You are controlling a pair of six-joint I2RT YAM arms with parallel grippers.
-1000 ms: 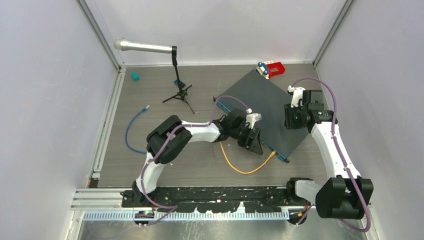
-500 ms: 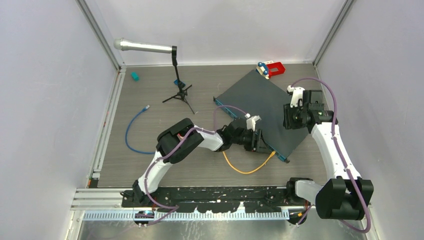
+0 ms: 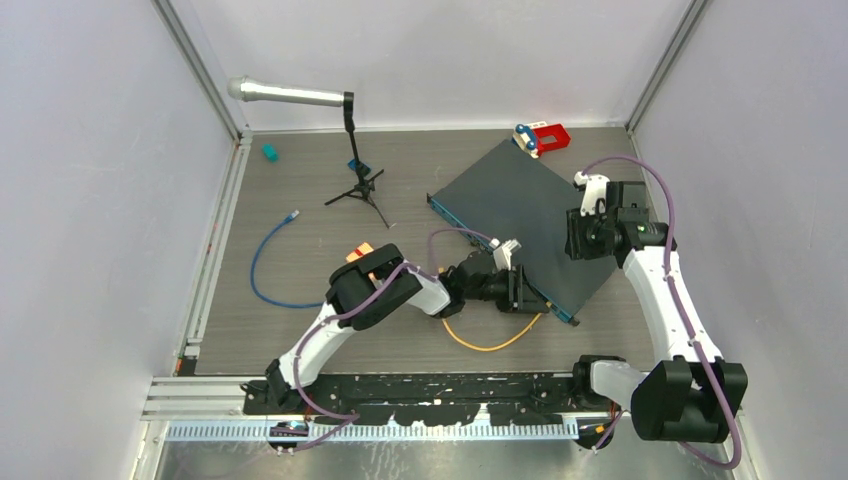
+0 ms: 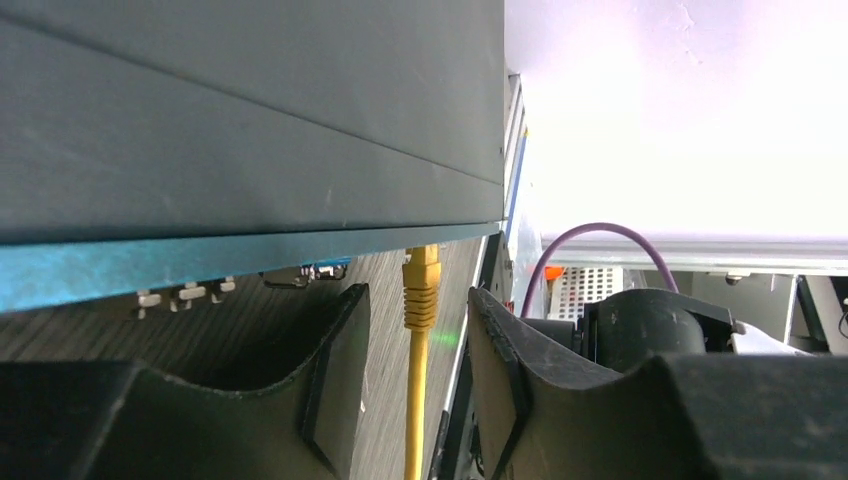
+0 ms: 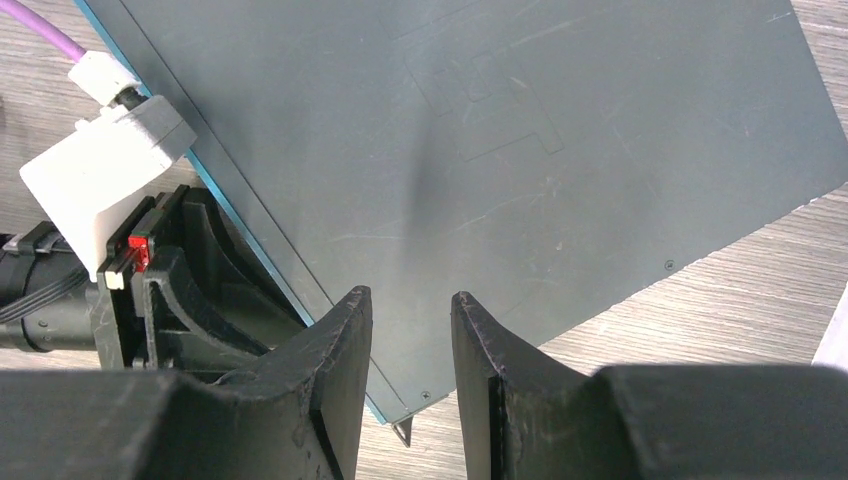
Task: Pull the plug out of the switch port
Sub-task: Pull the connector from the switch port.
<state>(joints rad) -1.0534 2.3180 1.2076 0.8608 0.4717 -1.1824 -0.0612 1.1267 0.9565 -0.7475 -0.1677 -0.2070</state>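
Observation:
The switch (image 3: 525,215) is a flat dark grey box lying at an angle, its blue front edge (image 3: 500,270) facing near-left. A yellow cable (image 3: 480,343) loops on the table and its plug (image 3: 544,308) sits in a port near the edge's near end. In the left wrist view the plug (image 4: 421,285) stands in the blue edge (image 4: 200,262) between my left gripper's open fingers; the left gripper (image 4: 418,293) (image 3: 522,292) is not touching it. My right gripper (image 3: 588,238) (image 5: 410,295) is open and empty over the switch top (image 5: 500,130).
A microphone on a small tripod (image 3: 352,150) stands at the back. A blue cable (image 3: 265,262) lies at the left. A red and white object (image 3: 541,137) sits by the switch's far corner, and a small teal piece (image 3: 269,152) at the back left.
My left gripper has slid along the switch's front edge toward its near end and now straddles the yellow plug. The right arm has not moved.

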